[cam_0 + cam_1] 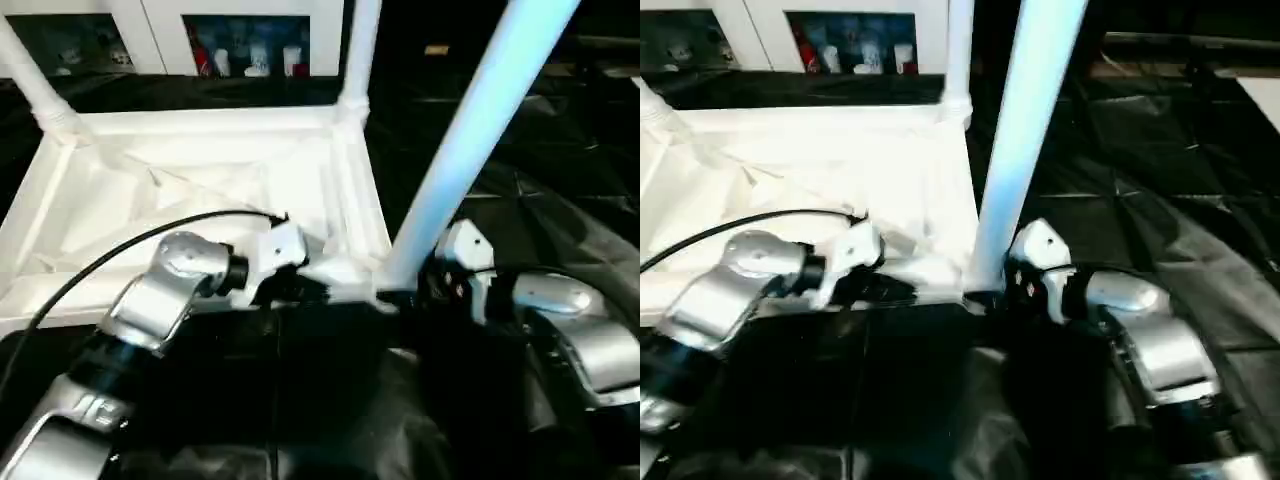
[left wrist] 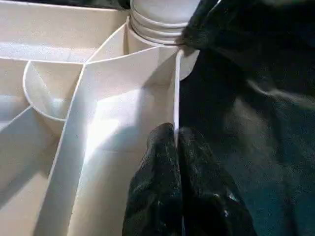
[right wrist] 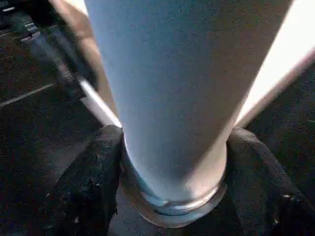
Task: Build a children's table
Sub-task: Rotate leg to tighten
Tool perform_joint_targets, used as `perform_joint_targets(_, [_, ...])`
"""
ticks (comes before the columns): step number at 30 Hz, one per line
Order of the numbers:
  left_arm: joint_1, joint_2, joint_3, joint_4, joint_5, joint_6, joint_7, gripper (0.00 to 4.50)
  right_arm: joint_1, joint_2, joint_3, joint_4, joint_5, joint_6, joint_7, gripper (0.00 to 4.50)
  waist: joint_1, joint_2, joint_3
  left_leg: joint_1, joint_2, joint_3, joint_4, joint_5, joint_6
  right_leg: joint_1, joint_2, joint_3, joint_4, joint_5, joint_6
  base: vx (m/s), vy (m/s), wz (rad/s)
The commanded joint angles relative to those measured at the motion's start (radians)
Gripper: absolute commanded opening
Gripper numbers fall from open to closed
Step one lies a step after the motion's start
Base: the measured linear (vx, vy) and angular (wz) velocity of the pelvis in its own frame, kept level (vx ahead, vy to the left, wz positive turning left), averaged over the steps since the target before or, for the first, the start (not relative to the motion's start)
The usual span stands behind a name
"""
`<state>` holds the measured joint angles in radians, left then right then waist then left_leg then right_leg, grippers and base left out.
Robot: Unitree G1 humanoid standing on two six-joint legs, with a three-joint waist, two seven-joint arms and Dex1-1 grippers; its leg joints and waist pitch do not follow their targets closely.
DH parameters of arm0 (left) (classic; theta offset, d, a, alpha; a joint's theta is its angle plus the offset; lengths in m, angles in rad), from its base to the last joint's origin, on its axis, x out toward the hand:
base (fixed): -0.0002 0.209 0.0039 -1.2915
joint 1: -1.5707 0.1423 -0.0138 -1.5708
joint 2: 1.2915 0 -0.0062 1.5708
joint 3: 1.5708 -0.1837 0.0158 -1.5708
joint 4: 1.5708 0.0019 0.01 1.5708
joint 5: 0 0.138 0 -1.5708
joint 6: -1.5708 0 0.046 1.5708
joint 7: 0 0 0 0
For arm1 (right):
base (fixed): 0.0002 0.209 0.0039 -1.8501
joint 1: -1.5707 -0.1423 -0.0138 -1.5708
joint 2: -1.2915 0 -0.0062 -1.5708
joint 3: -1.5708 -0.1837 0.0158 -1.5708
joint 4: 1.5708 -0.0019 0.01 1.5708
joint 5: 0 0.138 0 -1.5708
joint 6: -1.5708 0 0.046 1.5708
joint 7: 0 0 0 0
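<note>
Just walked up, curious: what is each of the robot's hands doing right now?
Left hand: closed, pinching the tabletop's edge wall.
Right hand: fingers around the base of the near leg, gripping it.

Left fingers [image 2: 162, 196] pinched; right fingers [image 3: 88, 187] spread

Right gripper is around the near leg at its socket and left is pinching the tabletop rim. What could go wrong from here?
1. The near leg leans away from the far leg, so it may be cocked in its socket; pushing could jam it.
2. The left gripper pinches only a thin rim of the tabletop, which could slip.
3. The right gripper grips low, giving little leverage.
</note>
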<state>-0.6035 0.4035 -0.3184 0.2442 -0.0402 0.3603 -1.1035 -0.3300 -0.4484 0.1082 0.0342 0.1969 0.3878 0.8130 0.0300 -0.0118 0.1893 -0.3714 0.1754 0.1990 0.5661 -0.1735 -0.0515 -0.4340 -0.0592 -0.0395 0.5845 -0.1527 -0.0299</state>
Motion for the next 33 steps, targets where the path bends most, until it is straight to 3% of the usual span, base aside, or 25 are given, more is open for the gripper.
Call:
perform_joint_targets(1, [-0.013,-0.041,0.002,0.057,0.033,0.032,0.104,0.0,0.003,0.055,0.018,0.05,-0.033,0.021,-0.096,2.69,-0.003,-0.005,-0.061,0.014,0.046,-0.025,-0.063,-0.203,0.059,0.052,-0.08,0.048,-0.083,-0.403,-0.196,0.0,0.0,0.0])
perform_joint_targets(5, [-0.053,-0.115,0.019,0.122,0.049,0.07,0.216,0.0,-0.024,0.188,-0.028,0.115,-0.058,0.057,-0.314,2.68,-0.003,-0.004,-0.061,0.015,0.043,-0.03,-0.067,-0.222,0.039,0.049,-0.081,0.045,-0.089,-0.463,-0.162,0.0,0.0,0.0])
perform_joint_targets(6, [-0.075,-0.152,0.027,0.164,0.057,0.078,0.27,0.0,-0.048,0.257,-0.055,0.161,-0.076,0.07,-0.437,2.68,-0.004,0.0,-0.06,0.018,0.043,-0.029,-0.068,-0.23,0.036,0.044,-0.082,0.046,-0.093,-0.474,-0.154,0.0,0.0,0.0])
perform_joint_targets(9, [-0.091,-0.173,0.031,0.196,0.065,0.073,0.308,0.0,-0.066,0.299,-0.072,0.196,-0.087,0.075,-0.518,2.67,-0.005,-0.001,-0.06,0.018,0.039,-0.033,-0.071,-0.246,0.021,0.045,-0.081,0.041,-0.098,-0.506,-0.138,0.0,0.0,0.0])
perform_joint_targets(10, [-0.135,-0.227,0.029,0.287,0.089,0.053,0.392,0.0,-0.124,0.42,-0.117,0.304,-0.1,0.056,-0.722,2.67,-0.005,0.002,-0.058,0.02,0.043,-0.032,-0.075,-0.252,0.023,0.04,-0.08,0.044,-0.099,-0.484,-0.131,0.0,0.0,0.0])
perform_joint_targets(11, [-0.135,-0.227,0.029,0.287,0.089,0.053,0.392,0.0,-0.124,0.42,-0.117,0.304,-0.1,0.056,-0.722,2.67,-0.006,0.004,-0.057,0.023,0.041,-0.03,-0.073,-0.264,0.021,0.033,-0.081,0.046,-0.103,-0.493,-0.133,0.0,0.0,0.0])
perform_joint_targets(13, [-0.154,-0.25,0.022,0.326,0.103,0.041,0.422,0.0,-0.157,0.478,-0.135,0.363,-0.106,0.027,-0.816,2.67,-0.01,-0.002,-0.056,0.022,0.038,-0.037,-0.079,-0.3,0.0,0.038,-0.084,0.042,-0.105,-0.544,-0.105,0.0,0.0,0.0])
perform_joint_targets(14, [-0.158,-0.255,0.017,0.333,0.107,0.036,0.422,0.0,-0.172,0.492,-0.132,0.381,-0.114,0.013,-0.834,2.67,-0.008,0.001,-0.054,0.024,0.04,-0.037,-0.08,-0.305,-0.001,0.036,-0.085,0.043,-0.107,-0.546,-0.1,0.0,0.0,0.0])
perform_joint_targets(15, [-0.159,-0.256,0.016,0.332,0.107,0.036,0.418,0.0,-0.181,0.495,-0.124,0.39,-0.12,0.005,-0.832,2.67,-0.009,0.0,-0.054,0.028,0.04,-0.036,-0.08,-0.321,0.0,0.031,-0.082,0.043,-0.109,-0.545,-0.091,0.0,0.0,0.0])
perform_joint_targets(20, [-0.151,-0.235,-0.007,0.298,0.119,0.04,0.374,0.0,-0.187,0.496,-0.089,0.369,-0.144,-0.028,-0.766,2.67,-0.008,-0.003,-0.055,0.02,0.041,-0.036,-0.085,-0.321,0.014,0.035,-0.084,0.047,-0.104,-0.517,-0.081,0.0,0.0,0.0])
perform_joint_targets(23, [-0.144,-0.219,-0.018,0.288,0.12,0.031,0.35,0.0,-0.18,0.491,-0.088,0.343,-0.139,-0.045,-0.748,3.37,-0.006,-0.003,-0.057,0.015,0.041,-0.034,-0.084,-0.285,0.024,0.039,-0.085,0.049,-0.1,-0.479,-0.09,0.0,0.0,0.0])
perform_joint_targets(26, [-0.135,-0.205,-0.024,0.279,0.12,0.015,0.327,0.0,-0.183,0.478,-0.096,0.321,-0.136,-0.06,-0.749,3.48,-0.009,-0.003,-0.059,0.014,0.042,-0.029,-0.083,-0.262,0.032,0.038,-0.082,0.05,-0.096,-0.432,-0.113,0.0,0.0,0.0])
perform_joint_targets(30, [-0.099,-0.15,-0.033,0.207,0.117,0.011,0.269,0.0,-0.166,0.378,-0.094,0.187,-0.134,-0.036,-0.679,3.84,-0.006,-0.004,-0.062,0.01,0.044,-0.028,-0.081,-0.223,0.039,0.046,-0.078,0.051,-0.086,-0.358,-0.131,0.0,0.0,0.0])
perform_joint_targets(31, [-0.09,-0.135,-0.034,0.186,0.115,0.012,0.256,0.0,-0.159,0.343,-0.093,0.152,-0.128,-0.022,-0.642,3.93,-0.008,-0.005,-0.067,0.007,0.044,-0.026,-0.076,-0.18,0.052,0.05,-0.076,0.051,-0.076,-0.275,-0.158,0.0,0.0,0.0])
perform_joint_targets(33, [-0.082,-0.12,-0.033,0.164,0.111,0.014,0.244,0.0,-0.15,0.298,-0.092,0.117,-0.116,-0.002,-0.58,3.93,-0.008,-0.004,-0.067,0.008,0.043,-0.021,-0.071,-0.144,0.069,0.052,-0.074,0.052,-0.069,-0.197,-0.189,0.058,-0.005,0.01])
